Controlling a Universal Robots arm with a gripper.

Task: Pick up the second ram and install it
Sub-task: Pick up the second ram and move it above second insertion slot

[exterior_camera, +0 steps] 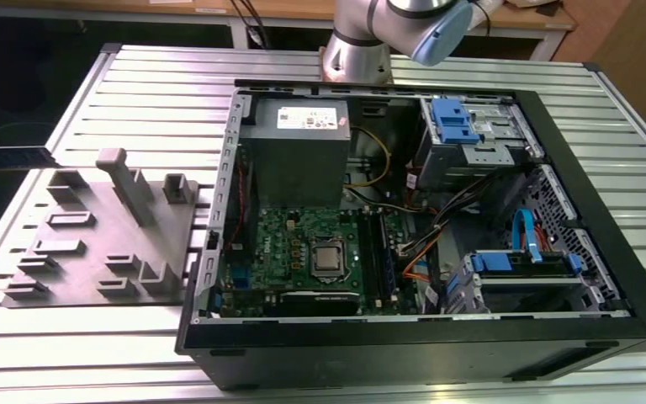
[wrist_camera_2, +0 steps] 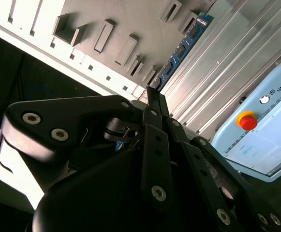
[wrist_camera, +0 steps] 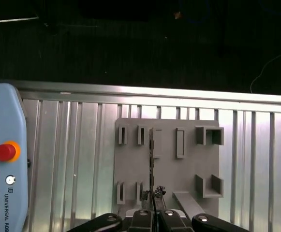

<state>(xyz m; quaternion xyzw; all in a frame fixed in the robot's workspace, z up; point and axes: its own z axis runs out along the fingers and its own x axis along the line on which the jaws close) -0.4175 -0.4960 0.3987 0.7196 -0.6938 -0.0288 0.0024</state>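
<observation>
The gripper [wrist_camera_2: 152,95] has its two black fingers drawn almost together, pinching one end of the second ram [wrist_camera_2: 184,46], and the rest of the stick juts out past the fingertips. The second wrist view shows the stick's blue face with its row of black chips. In the first wrist view the gripper [wrist_camera: 153,210] presents the second ram [wrist_camera: 152,159] edge-on, as a thin dark line.

Beyond the stick lies a grey fixture plate [wrist_camera: 165,176] with raised rectangular pockets and narrow slots. The stick crosses in front of it in both wrist views. The plate sits on a table [wrist_camera: 82,159] of ribbed aluminium slats. A pale blue teach pendant [wrist_camera: 5,193] with a red button [wrist_camera: 6,151] rests on the slats well apart from the plate. Past the table edge the floor [wrist_camera: 130,38] is dark.

In the exterior view the same fixture plate [exterior_camera: 87,244] lies on the table [exterior_camera: 144,84] at the exterior view's left, just beside an open black computer case [exterior_camera: 621,261]. The robot arm [exterior_camera: 368,34] rises behind the case, with a wooden desk [exterior_camera: 132,7] further back.

The case lies on its side with its panel off. Inside it are:
- a green motherboard [exterior_camera: 289,244] with a square processor socket [exterior_camera: 326,261]
- long black slot rails [exterior_camera: 379,252] just beside that socket
- a grey power supply [exterior_camera: 295,151] in the far corner
- loose coloured cables [exterior_camera: 413,206] across the middle
- two metal drive cages with blue plastic latches, one far [exterior_camera: 463,126] and one near [exterior_camera: 520,265]
</observation>
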